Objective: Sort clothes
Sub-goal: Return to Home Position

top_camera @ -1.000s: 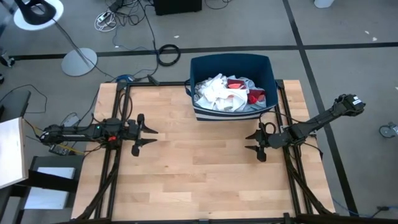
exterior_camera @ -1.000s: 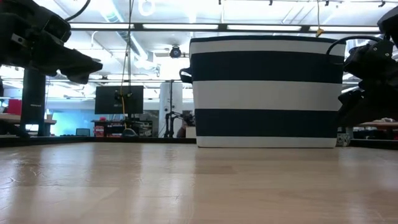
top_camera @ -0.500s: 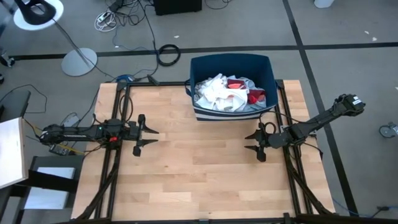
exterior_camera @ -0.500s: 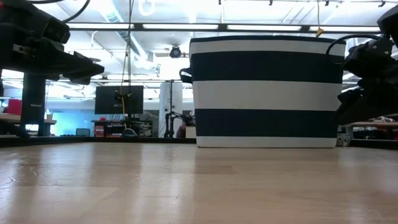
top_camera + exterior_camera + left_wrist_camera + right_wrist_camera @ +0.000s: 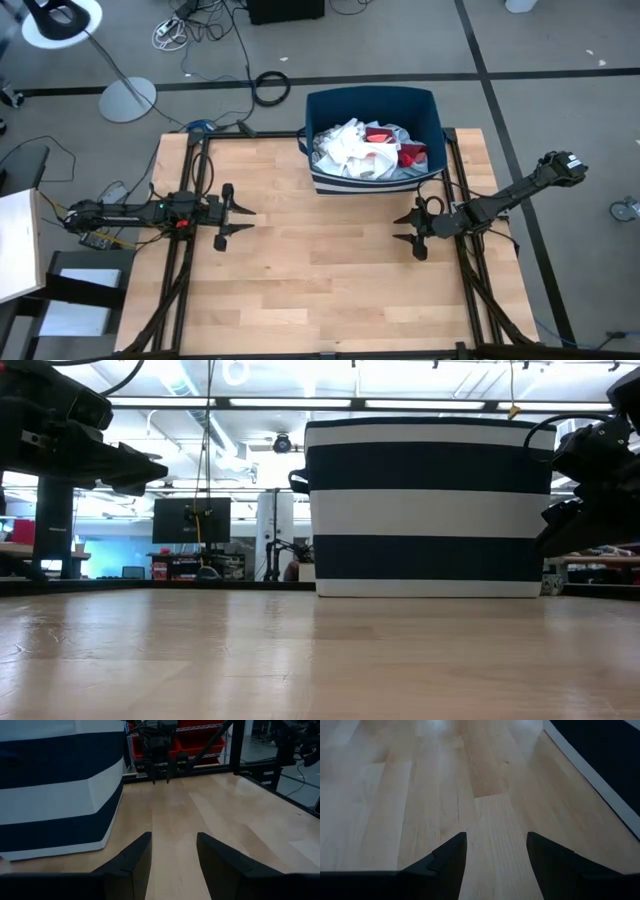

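The clothes [image 5: 368, 150] lie heaped inside a dark blue bin with white stripes [image 5: 322, 183] at the table's far edge; I see white, red and light blue pieces. The bin shows in the low view [image 5: 428, 505] and the left wrist view [image 5: 55, 785]. My left gripper [image 5: 243, 220] is open and empty over the table's left part. My right gripper [image 5: 400, 229] is open and empty over the right part, near the bin's right corner. Both point toward the table's middle.
The wooden table [image 5: 320, 280] has black rails along its left and right sides. Cables, a lamp base [image 5: 127, 98] and a coil lie on the floor beyond the far edge. A white box [image 5: 15, 240] stands left of the table.
My left gripper has barely moved. My right gripper has barely moved.
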